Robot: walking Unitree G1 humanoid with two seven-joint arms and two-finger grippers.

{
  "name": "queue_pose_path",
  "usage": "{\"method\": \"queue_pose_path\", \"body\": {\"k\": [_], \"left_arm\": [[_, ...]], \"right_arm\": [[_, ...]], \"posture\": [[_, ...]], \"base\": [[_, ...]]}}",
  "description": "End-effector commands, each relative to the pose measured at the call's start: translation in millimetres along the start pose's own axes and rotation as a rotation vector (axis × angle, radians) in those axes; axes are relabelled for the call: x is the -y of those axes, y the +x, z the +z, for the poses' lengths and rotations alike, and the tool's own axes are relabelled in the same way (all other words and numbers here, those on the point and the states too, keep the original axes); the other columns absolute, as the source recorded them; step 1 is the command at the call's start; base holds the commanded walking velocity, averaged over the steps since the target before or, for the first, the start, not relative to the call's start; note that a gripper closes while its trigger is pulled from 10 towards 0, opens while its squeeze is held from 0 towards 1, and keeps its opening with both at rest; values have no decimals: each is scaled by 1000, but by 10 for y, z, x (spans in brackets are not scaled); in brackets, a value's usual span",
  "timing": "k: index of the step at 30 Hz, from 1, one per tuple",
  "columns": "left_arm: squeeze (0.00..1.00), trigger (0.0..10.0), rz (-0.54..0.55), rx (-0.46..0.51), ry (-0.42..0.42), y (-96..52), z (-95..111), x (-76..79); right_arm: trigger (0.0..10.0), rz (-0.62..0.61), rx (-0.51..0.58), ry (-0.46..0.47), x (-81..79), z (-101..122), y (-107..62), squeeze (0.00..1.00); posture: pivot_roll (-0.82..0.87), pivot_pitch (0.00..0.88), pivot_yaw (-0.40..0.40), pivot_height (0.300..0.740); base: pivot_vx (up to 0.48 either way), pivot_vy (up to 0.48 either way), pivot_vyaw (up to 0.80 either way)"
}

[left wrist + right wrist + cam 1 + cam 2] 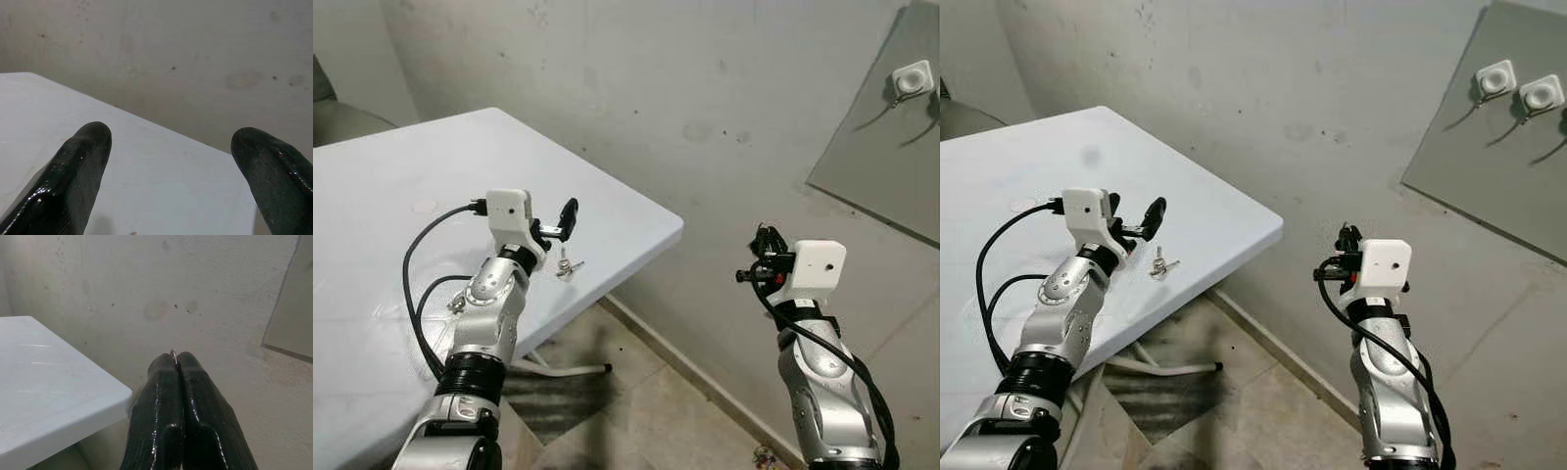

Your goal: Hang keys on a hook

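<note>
Right wrist view showed my right jaws (pixel 176 363) pinched on a thin silver key ring (pixel 173 353) that could slip, while my left jaws (pixel 171 147) gaped empty above the white plastic tabletop (pixel 401 186) and small silver keys (pixel 570 264).

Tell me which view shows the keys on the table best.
The left eye view: the keys lie sharp on the white table, just beyond the left hand. The right eye view shows them about as large; the left wrist view catches only a sliver at its bottom edge.

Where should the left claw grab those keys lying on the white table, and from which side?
Probably the bunched middle of the keys, coming straight down from above. They lie flat on the table near its edge, leaving no room beneath for a sideways pinch. The left claw is open close by them.
</note>
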State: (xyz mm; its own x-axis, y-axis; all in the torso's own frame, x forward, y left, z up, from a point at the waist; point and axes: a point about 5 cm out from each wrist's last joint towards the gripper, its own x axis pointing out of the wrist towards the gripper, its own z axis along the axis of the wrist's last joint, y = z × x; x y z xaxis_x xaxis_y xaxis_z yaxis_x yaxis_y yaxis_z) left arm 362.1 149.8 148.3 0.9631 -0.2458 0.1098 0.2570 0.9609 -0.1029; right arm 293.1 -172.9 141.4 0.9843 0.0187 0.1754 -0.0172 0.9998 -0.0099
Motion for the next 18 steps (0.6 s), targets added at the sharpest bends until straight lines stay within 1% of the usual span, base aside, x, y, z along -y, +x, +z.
{"method": "queue_pose_path", "body": {"k": [1, 18], "left_arm": [[0, 10000, -12, 20, 20, 15, 53, 21], [0, 10000, -25, 38, 40, 26, 87, 38]], "right_arm": [[10000, -2, 32, -6, 8, 64, 9, 0], [10000, 1, 39, -10, -5, 58, 8, 0]], "posture": [[-26, 0, -57, 740], [-27, 0, -55, 740]], "base": [[0, 0, 0], [0, 0, 0]]}}
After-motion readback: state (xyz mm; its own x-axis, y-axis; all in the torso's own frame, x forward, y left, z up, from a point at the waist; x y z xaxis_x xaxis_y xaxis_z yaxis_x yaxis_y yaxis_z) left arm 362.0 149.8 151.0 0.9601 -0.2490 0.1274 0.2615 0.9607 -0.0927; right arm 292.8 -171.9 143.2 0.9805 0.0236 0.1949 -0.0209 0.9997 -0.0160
